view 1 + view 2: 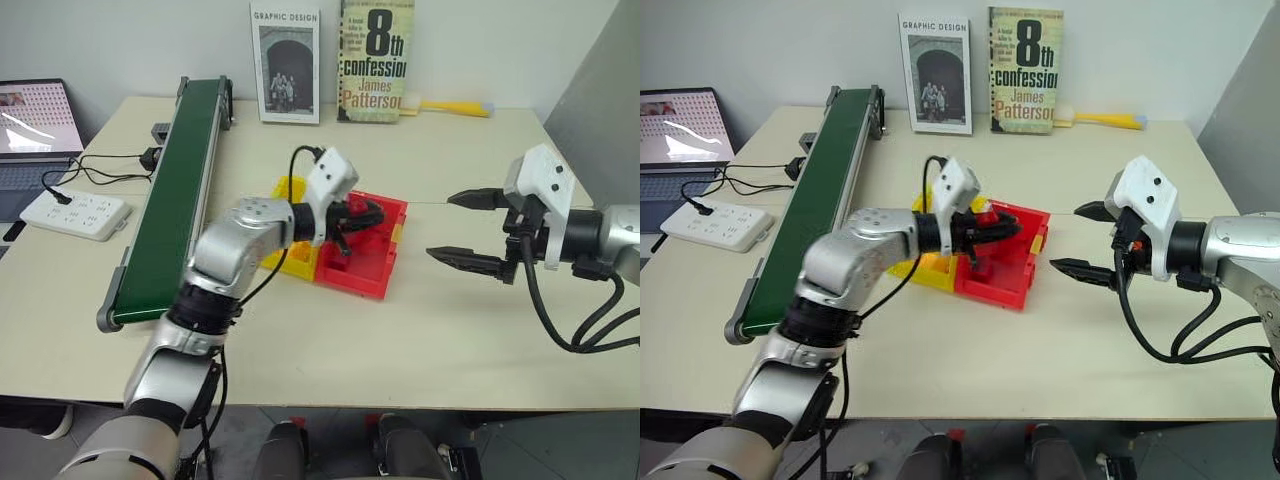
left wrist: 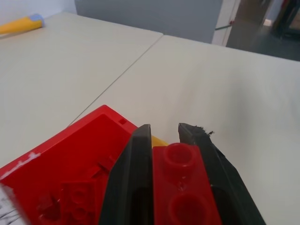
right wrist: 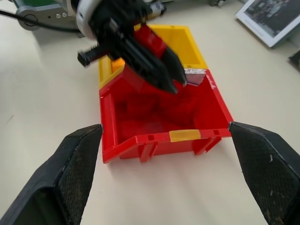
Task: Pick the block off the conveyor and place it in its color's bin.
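Studded red plastic block [image 2: 183,187] | pinched: left end effector [image 2: 164,136] | over bin [image 3: 140,140]

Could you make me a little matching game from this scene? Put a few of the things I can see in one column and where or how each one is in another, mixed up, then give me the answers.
Things:
1. red block
2. right gripper
3. conveyor
4. yellow bin

Places or states:
A. joined to the red bin, on its far side from the right gripper
B. fingers spread wide, holding nothing
C. pinched between the left gripper's fingers, above the red bin
D. long green belt with nothing on it

Pairs: 1-C, 2-B, 3-D, 4-A
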